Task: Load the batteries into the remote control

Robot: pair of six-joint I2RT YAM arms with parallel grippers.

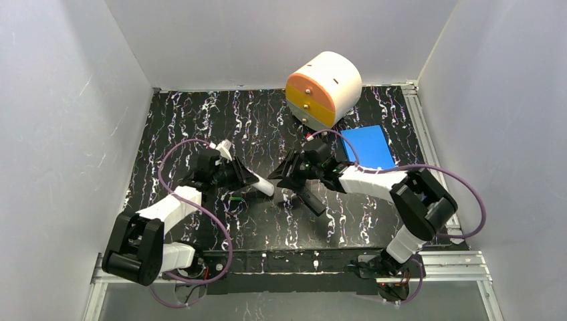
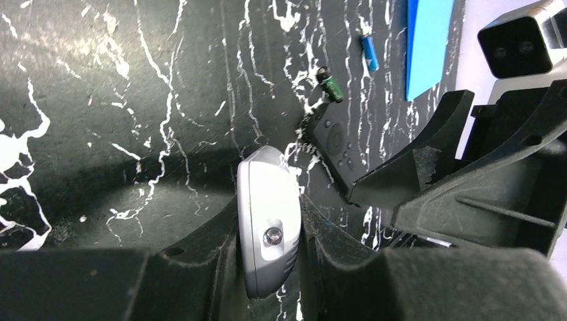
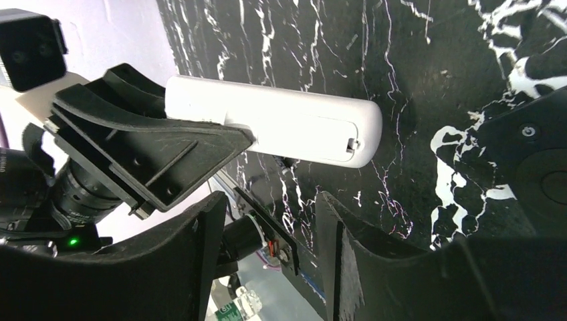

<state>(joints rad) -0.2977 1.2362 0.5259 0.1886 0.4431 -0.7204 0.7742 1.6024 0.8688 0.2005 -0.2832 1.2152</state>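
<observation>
My left gripper (image 1: 249,179) is shut on one end of a white remote control (image 1: 265,186), holding it above the table; its jaws press on both sides of the remote control (image 2: 267,214). In the right wrist view the remote control (image 3: 287,127) shows its back, with the cover closed. My right gripper (image 1: 276,175) is right at the remote's free end. Its jaws stand apart with nothing between them (image 3: 271,227). A green battery (image 2: 330,85) and a blue battery (image 2: 369,52) lie on the table beyond. Another green battery (image 1: 235,198) lies under the left arm.
A black remote (image 1: 311,199) lies on the marbled black table (image 1: 187,127) just below the grippers. A blue box (image 1: 366,147) sits at the right. A round white, orange and yellow drawer unit (image 1: 323,89) stands at the back. White walls enclose the table.
</observation>
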